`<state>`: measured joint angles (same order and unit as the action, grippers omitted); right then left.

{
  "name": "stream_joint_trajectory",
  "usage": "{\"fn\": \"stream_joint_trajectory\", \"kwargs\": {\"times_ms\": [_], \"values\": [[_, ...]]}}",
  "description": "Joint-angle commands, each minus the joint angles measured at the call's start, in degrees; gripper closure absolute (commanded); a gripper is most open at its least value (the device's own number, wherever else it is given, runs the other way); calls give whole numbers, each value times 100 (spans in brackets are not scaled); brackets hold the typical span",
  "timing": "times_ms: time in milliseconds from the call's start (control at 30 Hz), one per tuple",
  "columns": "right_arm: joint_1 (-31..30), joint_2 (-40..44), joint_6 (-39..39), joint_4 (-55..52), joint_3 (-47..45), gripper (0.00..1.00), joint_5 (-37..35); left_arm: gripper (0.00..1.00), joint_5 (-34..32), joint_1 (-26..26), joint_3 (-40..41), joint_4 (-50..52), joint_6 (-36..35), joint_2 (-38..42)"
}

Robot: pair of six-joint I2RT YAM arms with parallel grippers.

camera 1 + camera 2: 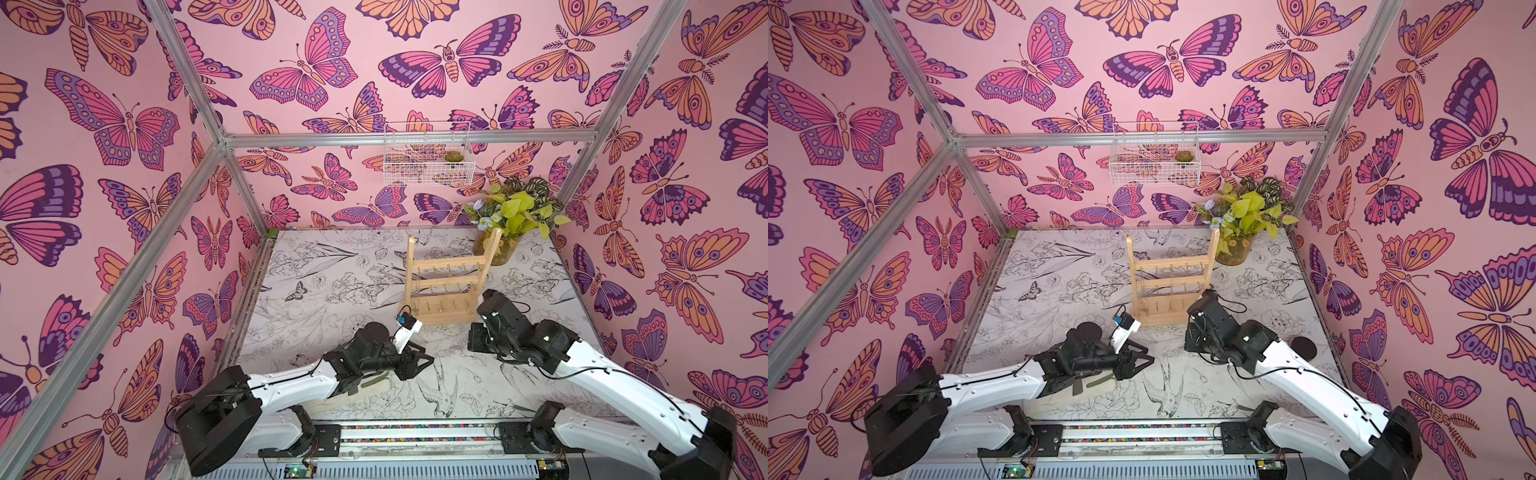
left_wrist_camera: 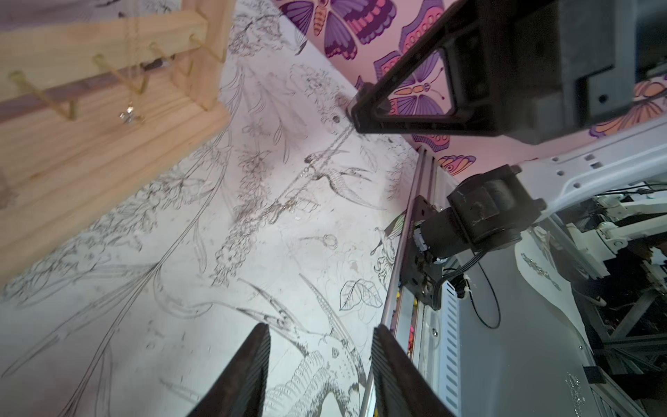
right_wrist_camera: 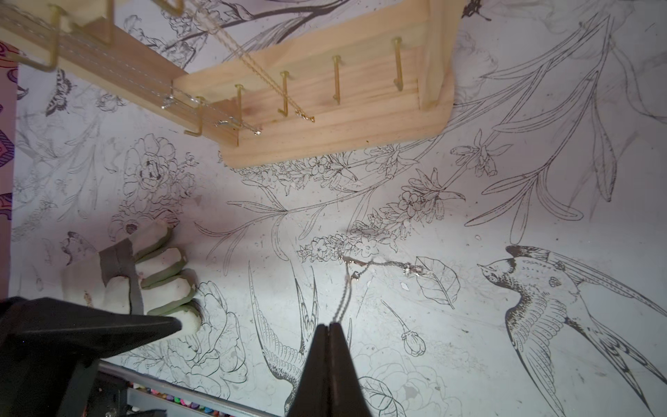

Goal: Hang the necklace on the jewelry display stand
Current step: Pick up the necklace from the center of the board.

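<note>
Right wrist view: fine silver necklace (image 3: 348, 270) trails from closed right gripper (image 3: 329, 326).

The jewelry display stand (image 1: 444, 286) stands on the table (image 1: 316, 266), toward the back. Behind it to the right — in the corner — sits a potted plant (image 1: 513, 216); a wire basket (image 1: 428, 156) hangs on the back wall (image 1: 332, 104) above. Before the stand's base the necklace (image 3: 352, 274) lies on the table, its near end in the right gripper (image 3: 328, 326). A glove (image 3: 151, 278) lies further left — under the left arm (image 1: 291, 384).
</note>
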<state>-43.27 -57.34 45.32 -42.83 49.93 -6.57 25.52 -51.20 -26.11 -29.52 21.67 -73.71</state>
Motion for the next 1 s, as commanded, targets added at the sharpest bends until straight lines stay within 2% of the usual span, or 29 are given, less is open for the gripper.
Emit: {"fn": "stream_joint_trajectory", "kwargs": {"times_ms": [0, 167, 300, 567, 700, 967], "values": [[-31, 175, -150, -252, 186, 100, -23, 51, 306, -12, 1, -1004, -594, -427], [-78, 344, -268, -309, 353, 100, 16, 50, 445, -37, -444, -1126, -594, -1082], [-211, 425, -390, -446, 653, 100, -47, 49, 455, -168, -736, -1126, -703, -1305], [-469, 505, -585, -702, 1286, 100, -251, 48, 389, -241, -1013, -980, -845, -1273], [-614, 420, -663, -674, 1486, 100, -213, 48, 80, -241, -1050, -885, -826, -1274], [-845, 246, -822, -814, 1980, 100, -266, 48, 107, -241, -1235, -854, -811, -1366]]}}
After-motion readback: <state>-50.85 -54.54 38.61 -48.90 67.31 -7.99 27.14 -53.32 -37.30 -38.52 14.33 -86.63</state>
